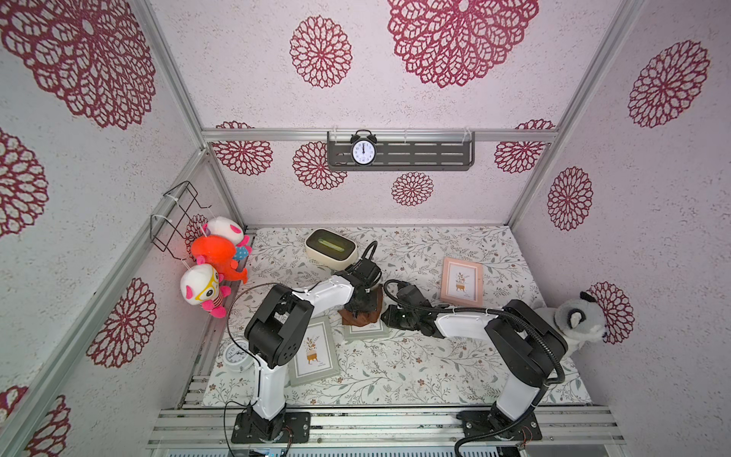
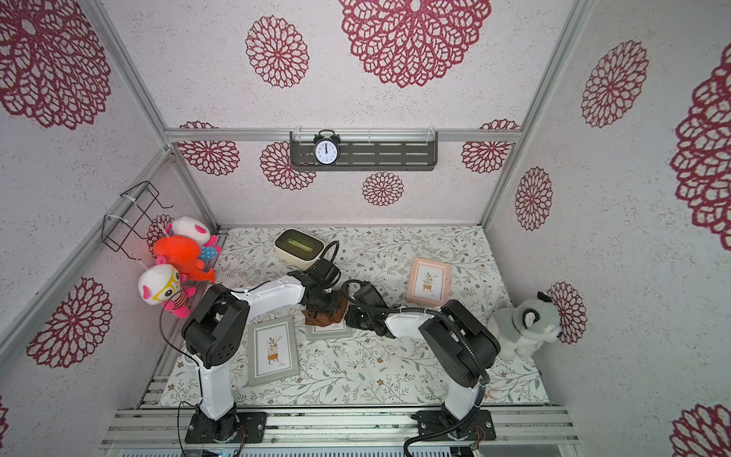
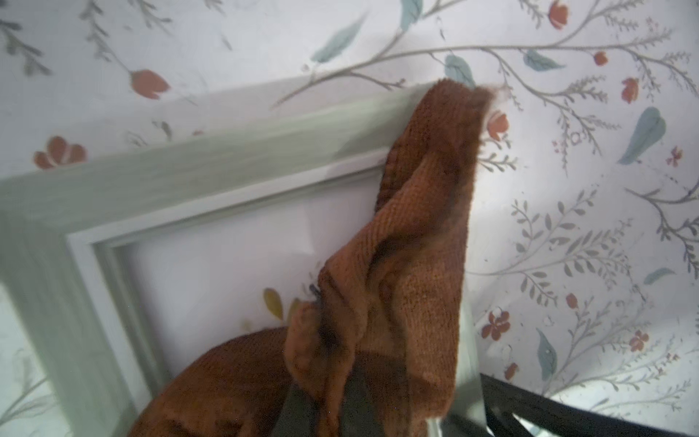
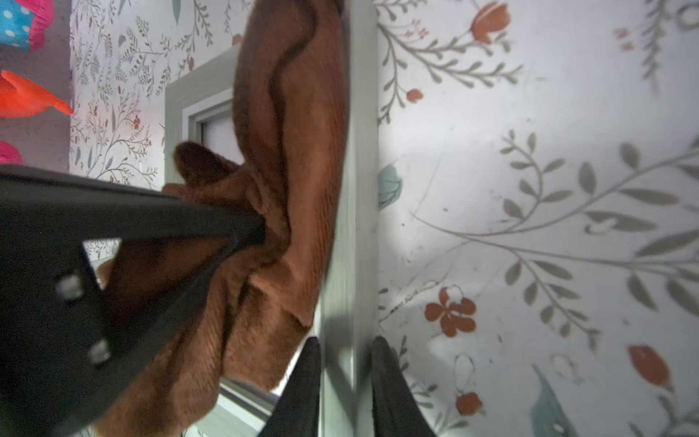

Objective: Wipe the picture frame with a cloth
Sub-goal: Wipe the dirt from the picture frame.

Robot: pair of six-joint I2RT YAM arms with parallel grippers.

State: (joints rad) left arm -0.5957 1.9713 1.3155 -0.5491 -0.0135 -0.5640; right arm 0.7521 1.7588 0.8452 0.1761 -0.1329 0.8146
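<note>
The left hand [image 4: 261, 230] is closed tight on the rust-brown cloth [image 4: 302, 151], which lies on the grey-green picture frame [image 4: 355, 227]. Just beside it, the right hand [image 4: 345, 350] clamps the frame's rim.

In the middle of the table [image 1: 415, 368], the cloth [image 1: 366, 318] on top of the picture frame [image 1: 368, 334], with a second frame [image 1: 314, 352] near and to the left, a third frame [image 1: 462, 281] farther off on the right, a box [image 1: 331, 247] on the far side, a small clock [image 1: 237, 356] at the near left.
</note>
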